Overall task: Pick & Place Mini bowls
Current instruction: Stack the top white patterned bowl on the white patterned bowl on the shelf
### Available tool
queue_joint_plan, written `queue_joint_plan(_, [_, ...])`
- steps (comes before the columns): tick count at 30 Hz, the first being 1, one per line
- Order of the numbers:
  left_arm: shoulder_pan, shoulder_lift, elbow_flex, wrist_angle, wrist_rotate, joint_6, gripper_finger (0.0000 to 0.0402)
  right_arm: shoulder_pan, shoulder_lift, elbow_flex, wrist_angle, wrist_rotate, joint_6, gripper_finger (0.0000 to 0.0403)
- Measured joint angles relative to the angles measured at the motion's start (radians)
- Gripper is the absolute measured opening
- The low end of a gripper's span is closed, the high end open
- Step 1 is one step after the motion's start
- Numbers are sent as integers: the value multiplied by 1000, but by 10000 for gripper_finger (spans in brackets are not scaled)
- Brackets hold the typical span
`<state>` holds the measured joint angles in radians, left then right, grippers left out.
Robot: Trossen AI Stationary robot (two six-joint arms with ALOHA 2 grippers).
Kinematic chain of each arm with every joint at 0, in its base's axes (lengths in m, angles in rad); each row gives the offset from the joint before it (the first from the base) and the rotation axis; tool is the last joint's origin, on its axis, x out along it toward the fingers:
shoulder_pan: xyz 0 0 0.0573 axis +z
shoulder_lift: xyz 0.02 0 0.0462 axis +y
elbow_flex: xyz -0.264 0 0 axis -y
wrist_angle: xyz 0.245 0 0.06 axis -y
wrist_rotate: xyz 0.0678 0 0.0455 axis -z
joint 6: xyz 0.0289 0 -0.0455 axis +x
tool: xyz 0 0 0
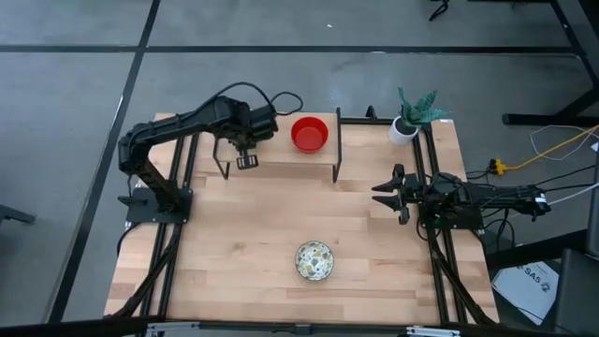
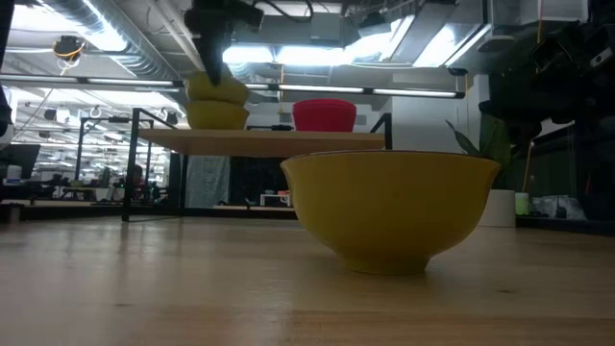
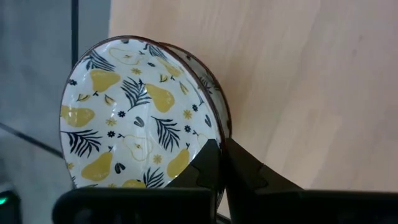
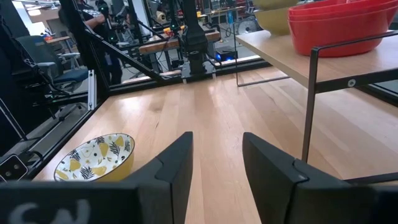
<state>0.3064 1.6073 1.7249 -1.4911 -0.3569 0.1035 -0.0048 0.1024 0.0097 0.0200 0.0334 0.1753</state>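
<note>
A patterned bowl (image 1: 314,260) sits alone on the near part of the table (image 1: 243,234), untouched. Farther back, the right gripper (image 1: 382,193) waits at the table's right side with its fingers (image 4: 174,163) spread and nothing between them.

At the far edge stands a raised shelf (image 1: 281,161). On it are stacked red bowls (image 1: 309,134) and, beside them, a patterned stack. The left gripper (image 1: 245,157) hangs over that stack with its fingers (image 3: 211,163) clamped on the rim of the top bowl (image 3: 134,118), which nests tilted in the one beneath (image 3: 208,84).

The step appears to be placing this bowl onto the stack. To do it well, level the bowl so it seats squarely, lower until it rests fully, then part the fingers just enough to clear the rim. Lift straight up, so the stack is not dragged toward the shelf's edge.
</note>
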Motion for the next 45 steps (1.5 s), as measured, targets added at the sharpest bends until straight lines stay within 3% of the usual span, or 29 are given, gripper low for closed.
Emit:
queue_joint_plan(6, [-5,-8,-24,39,-46,-39,3,0,0,0,0,0,0,140])
queue_joint_plan(21, [30,-7,-24,82,-31,-225,7,0,0,0,0,0,0,140])
queue_joint_plan(31, [38,11,-34,131,12,-190,8,0,0,0,0,0,0,140])
queue_joint_plan(45, [57,15,-34,58,25,-195,10,0,0,0,0,0,0,140])
